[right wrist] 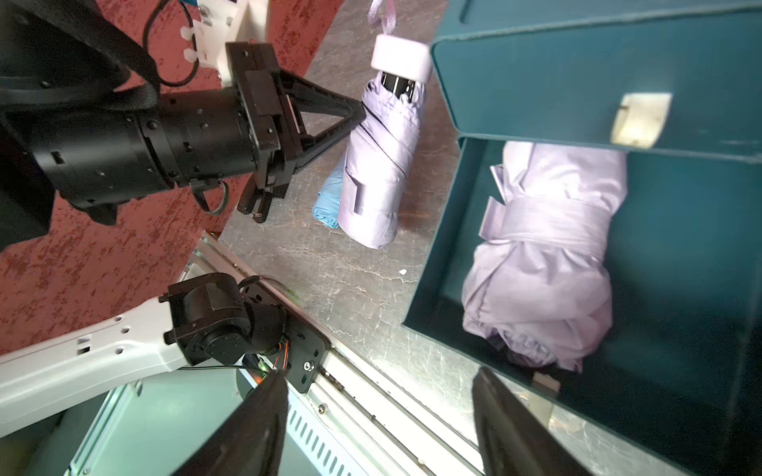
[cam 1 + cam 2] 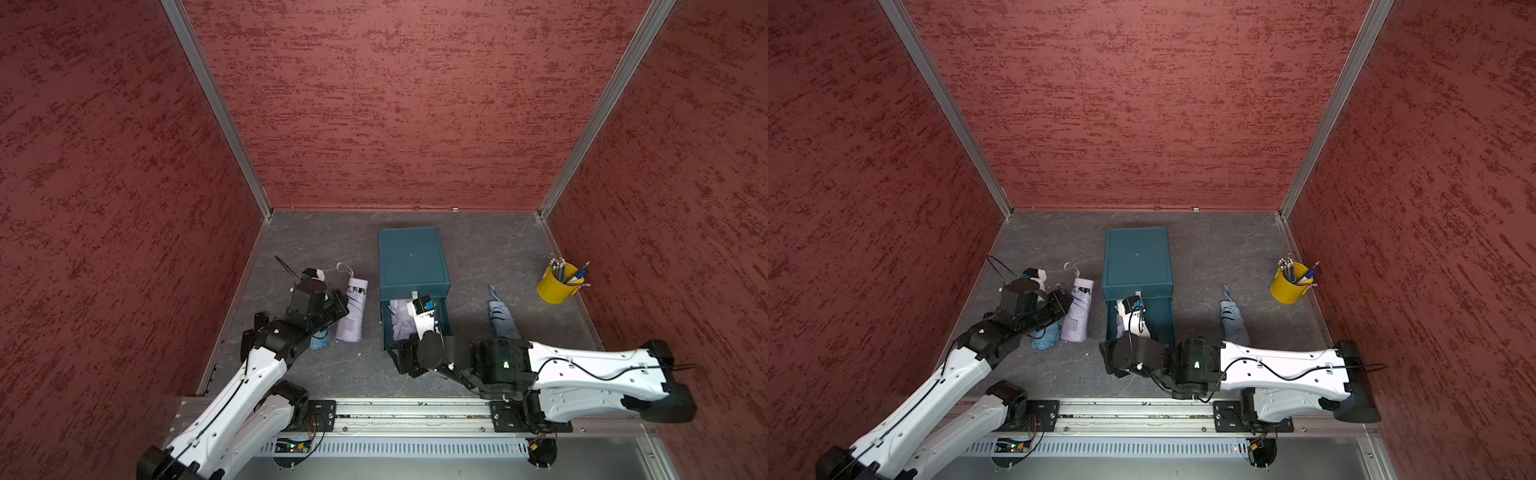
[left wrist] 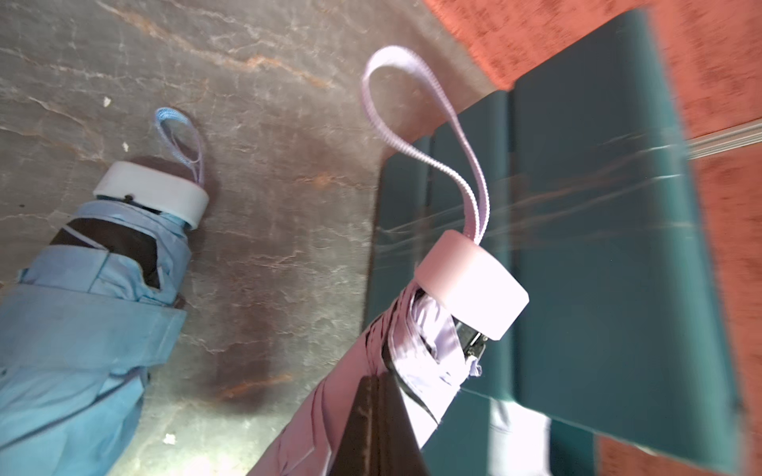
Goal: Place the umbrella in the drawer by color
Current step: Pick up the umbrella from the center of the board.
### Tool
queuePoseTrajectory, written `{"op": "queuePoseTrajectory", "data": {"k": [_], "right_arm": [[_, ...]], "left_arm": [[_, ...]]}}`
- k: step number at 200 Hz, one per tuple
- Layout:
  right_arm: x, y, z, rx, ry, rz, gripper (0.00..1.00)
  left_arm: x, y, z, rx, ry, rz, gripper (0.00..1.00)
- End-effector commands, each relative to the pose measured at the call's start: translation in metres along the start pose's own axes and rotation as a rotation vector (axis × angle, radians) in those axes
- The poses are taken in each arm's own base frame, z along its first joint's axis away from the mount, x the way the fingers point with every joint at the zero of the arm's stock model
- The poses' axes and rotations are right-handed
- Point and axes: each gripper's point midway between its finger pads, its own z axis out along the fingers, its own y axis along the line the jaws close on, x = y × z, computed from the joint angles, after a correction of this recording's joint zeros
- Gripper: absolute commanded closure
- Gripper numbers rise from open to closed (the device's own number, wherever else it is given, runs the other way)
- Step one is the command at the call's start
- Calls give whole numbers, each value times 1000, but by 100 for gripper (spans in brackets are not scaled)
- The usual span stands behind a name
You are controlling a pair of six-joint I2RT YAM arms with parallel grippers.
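Pinching at the fabric of the lilac umbrella [image 1: 379, 165], my left gripper [image 1: 359, 112] has its jaws pressed fully together, tips on the umbrella's flank towards the handle end. That umbrella is folded compact, its lilac canopy bound by a matching strap, with a pale cap handle [image 3: 470, 288] and a lilac wrist loop [image 3: 412, 123]. It is held up over the grey table [image 2: 478, 249] just left of the teal cabinet [image 2: 411, 257], with a light-blue umbrella [image 3: 82, 329], folded the same way, just beside it.

My right gripper [image 1: 379, 375] hangs at the front of the pulled-out drawer [image 1: 437, 247], jaws spread wide with nothing between them. In the drawer lies a second lilac umbrella [image 1: 544, 255], rumpled, its strap around the middle. The other light-blue umbrella [image 2: 503, 318] lies on the table to the right of the cabinet, near a yellow pencil cup [image 2: 555, 286].
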Motion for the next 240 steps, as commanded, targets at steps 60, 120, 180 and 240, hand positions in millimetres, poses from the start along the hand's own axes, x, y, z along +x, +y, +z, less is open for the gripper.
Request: {"op": "queuePoseTrajectory", "data": {"k": [60, 120, 180, 240], "right_arm": [[-41, 69, 27, -331, -108, -15, 7], [-36, 66, 53, -355, -158, -42, 9], [-42, 57, 70, -392, -190, 48, 14], [-36, 64, 93, -419, -187, 50, 18]], "left_arm": [[-26, -60, -82, 286, -37, -291, 100], [-23, -72, -91, 391, 0, -438, 100], [-27, -79, -108, 428, -17, -457, 100], [-27, -82, -114, 485, -17, -519, 100]]}}
